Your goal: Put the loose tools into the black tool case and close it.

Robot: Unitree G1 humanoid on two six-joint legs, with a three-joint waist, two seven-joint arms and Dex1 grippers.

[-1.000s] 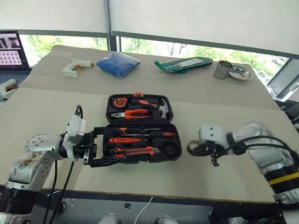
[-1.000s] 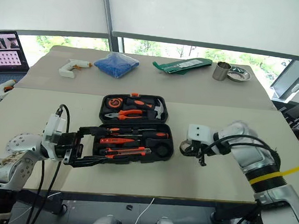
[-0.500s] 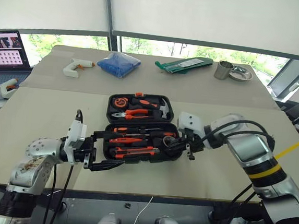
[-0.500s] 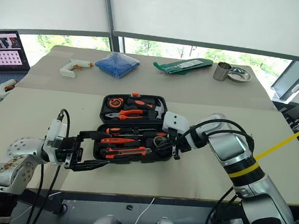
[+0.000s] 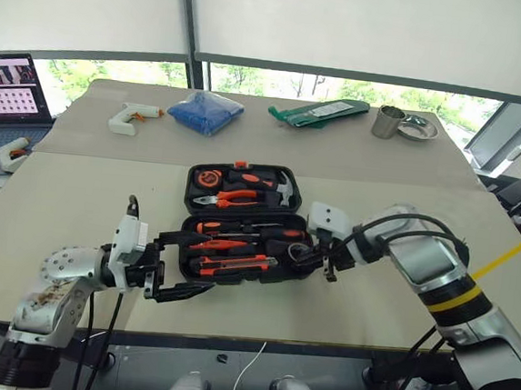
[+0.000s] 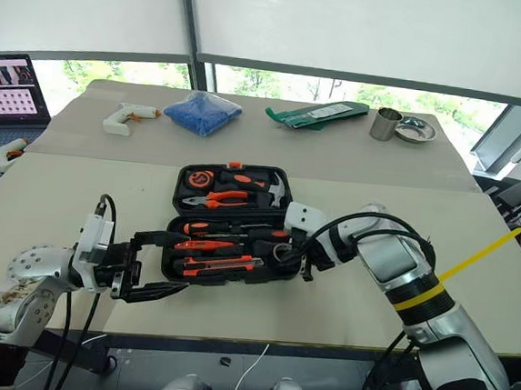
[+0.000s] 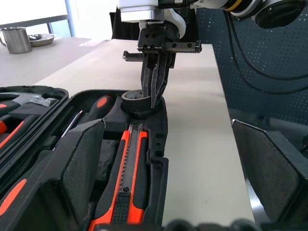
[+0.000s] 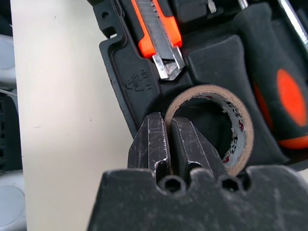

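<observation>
At the near edge of the table, the left gripper lies level with its two black fingers spread wide, one to each side of the near left corner of the black tool case; I cannot tell whether they touch the shell, and they clasp nothing. The case lies open and flat just beyond. In its near half sit the black-and-orange utility knife, with orange/black-handled screwdrivers in the slots behind it. At the right end of that half the small dark tape roll rests in its round recess, just beside the knife's blade tip. The right gripper points down into that recess, one finger inside the ring and one outside. The fingers stand almost together across the roll's wall, with a thin gap showing between them; whether they press it I cannot tell. The far half of the case holds orange-handled pliers and a hammer. Well beyond, on the far table, lie a white glue gun, a blue cloth, a green pouch, a metal cup and a small metal dish.
</observation>
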